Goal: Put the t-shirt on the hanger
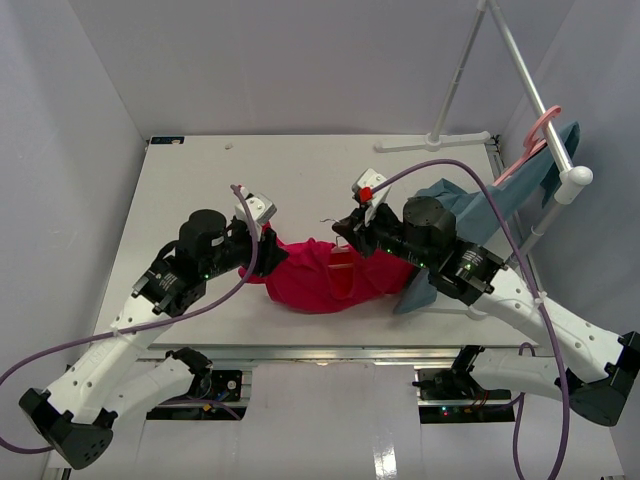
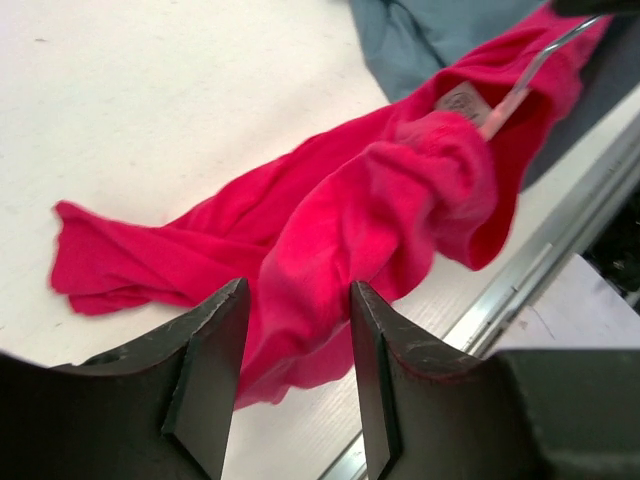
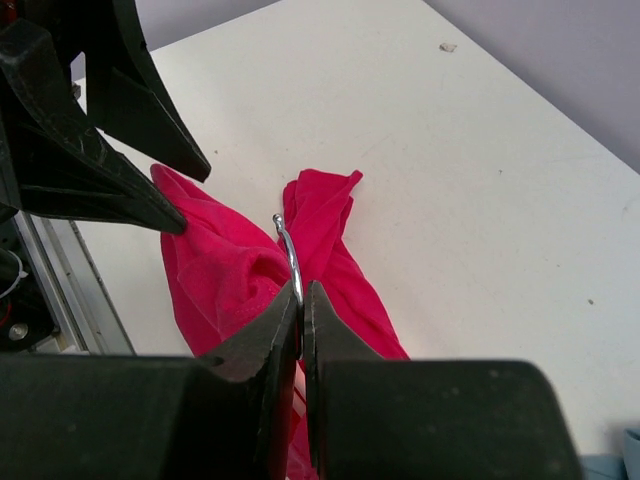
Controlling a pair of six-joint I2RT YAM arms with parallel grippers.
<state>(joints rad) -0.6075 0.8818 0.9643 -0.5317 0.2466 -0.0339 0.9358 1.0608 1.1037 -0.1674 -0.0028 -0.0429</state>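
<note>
The crimson t-shirt hangs bunched above the white table between my two arms. Its white label shows at the collar. The hanger sits inside the shirt, where a strip of pale pink shows. Its thin metal hook sticks out of the collar. My right gripper is shut on that hook. My left gripper hovers open at the shirt's left end, with red fabric beyond its jaws and between them.
A blue-grey garment hangs on another pink hanger from the silver rack pole at the right and spills onto the table. The table's metal front edge runs close beside the shirt.
</note>
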